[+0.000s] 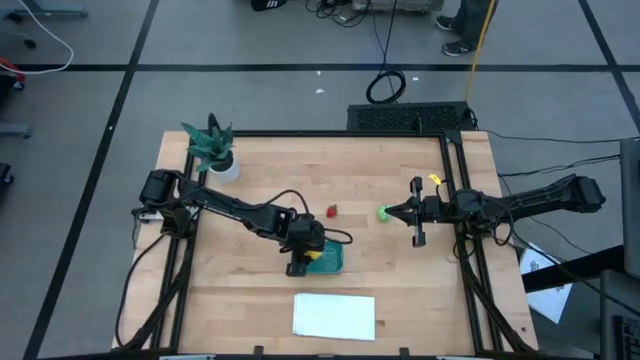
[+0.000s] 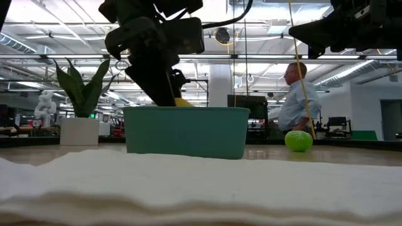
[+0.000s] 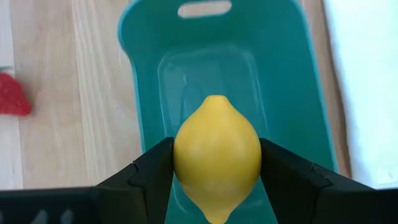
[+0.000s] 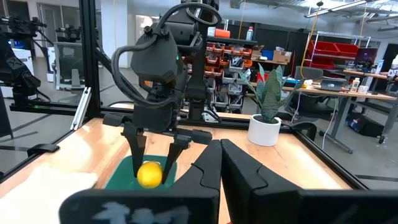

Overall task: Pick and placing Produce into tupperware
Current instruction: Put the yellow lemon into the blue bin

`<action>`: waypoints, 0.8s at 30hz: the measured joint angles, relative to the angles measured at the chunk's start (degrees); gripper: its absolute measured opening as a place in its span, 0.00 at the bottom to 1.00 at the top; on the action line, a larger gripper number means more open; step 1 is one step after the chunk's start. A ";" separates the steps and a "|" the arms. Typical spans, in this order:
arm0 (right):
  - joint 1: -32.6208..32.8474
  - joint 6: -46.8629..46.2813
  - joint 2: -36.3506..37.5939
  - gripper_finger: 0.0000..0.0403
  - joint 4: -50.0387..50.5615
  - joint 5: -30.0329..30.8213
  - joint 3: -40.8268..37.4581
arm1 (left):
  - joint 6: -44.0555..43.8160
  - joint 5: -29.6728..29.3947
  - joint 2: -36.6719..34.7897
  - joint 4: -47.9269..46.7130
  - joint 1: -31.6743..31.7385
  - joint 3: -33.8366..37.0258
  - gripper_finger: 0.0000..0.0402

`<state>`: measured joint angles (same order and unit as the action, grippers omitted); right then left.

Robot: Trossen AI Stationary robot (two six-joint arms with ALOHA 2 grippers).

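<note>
My left gripper [image 1: 303,256] is shut on the yellow lemon [image 3: 216,155] over the teal tupperware [image 1: 328,260], which stands on the table near its middle. The low view shows the lemon [image 2: 183,102] just above the container's rim [image 2: 185,110]. The red strawberry [image 1: 332,211] and the green fruit [image 1: 383,212] lie on the wood farther back. My right gripper [image 1: 393,211] is shut and hovers high, right of the green fruit [image 2: 299,140], touching nothing. My left gripper pinches the lemon at its widest middle [image 3: 180,158] between the two fingers [image 3: 149,171], one on each side. The fingers come from above, pointing down. The lemon is lifted clear, over the inside of the tupperware [image 3: 205,68].
A white sheet [image 1: 335,315] lies near the table's near edge, in front of the tupperware. A potted plant [image 1: 216,152] stands at the far left corner. A black frame rims the table [image 1: 455,180]. A person [image 2: 295,94] shows in the room behind.
</note>
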<state>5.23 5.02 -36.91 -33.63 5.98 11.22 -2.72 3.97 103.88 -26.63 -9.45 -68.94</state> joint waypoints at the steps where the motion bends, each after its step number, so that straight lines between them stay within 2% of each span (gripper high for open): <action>1: 0.00 0.00 0.02 0.00 0.00 0.00 0.00 | 0.00 0.06 0.02 0.43 0.00 0.06 0.53; 24: 0.00 0.13 0.01 0.00 -0.01 0.02 0.00 | -0.37 0.56 0.02 5.91 1.13 6.65 0.53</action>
<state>5.23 5.15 -36.90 -33.64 6.00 11.22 -3.09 4.53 103.90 -20.73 -8.32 -62.29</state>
